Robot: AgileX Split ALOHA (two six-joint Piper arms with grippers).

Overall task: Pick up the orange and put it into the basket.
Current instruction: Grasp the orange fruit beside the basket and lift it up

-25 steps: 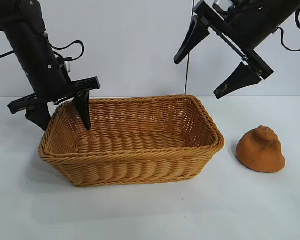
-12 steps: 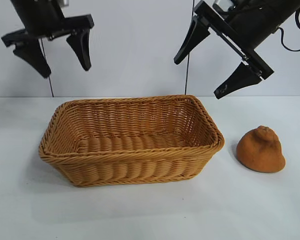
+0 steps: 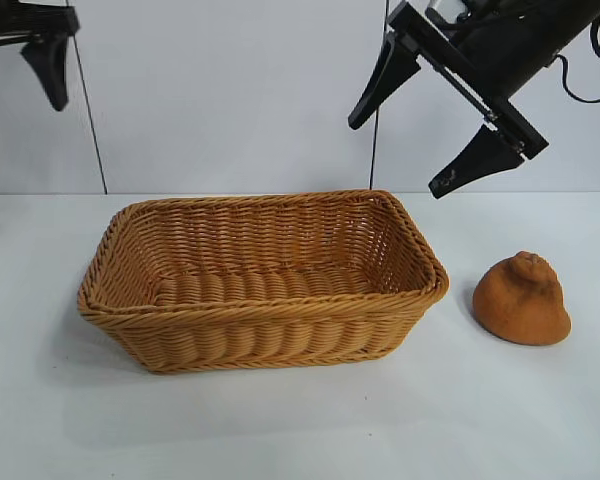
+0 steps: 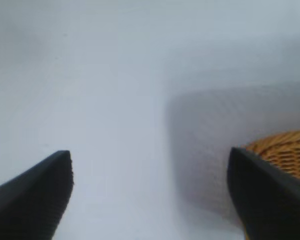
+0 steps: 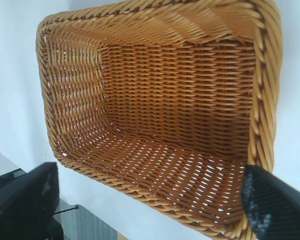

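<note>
The orange (image 3: 521, 300), a brownish-orange lump with a knob on top, sits on the white table right of the basket (image 3: 260, 318). The wicker basket is empty in the exterior view and in the right wrist view (image 5: 262, 85). My right gripper (image 3: 400, 150) hangs open high above the basket's right end, up and left of the orange. My left gripper (image 3: 10, 85) is at the top left corner, high above the table, open and partly cut off. In the left wrist view (image 4: 150, 170) its fingers are wide apart over bare table, with a corner of the basket (image 4: 290, 150) showing.
A white table (image 3: 300, 430) carries the basket and the orange. A pale wall with a dark vertical seam (image 3: 90, 130) stands behind.
My left gripper has risen from the basket's left rim to the top left corner of the exterior view. The right arm, basket and orange have not moved.
</note>
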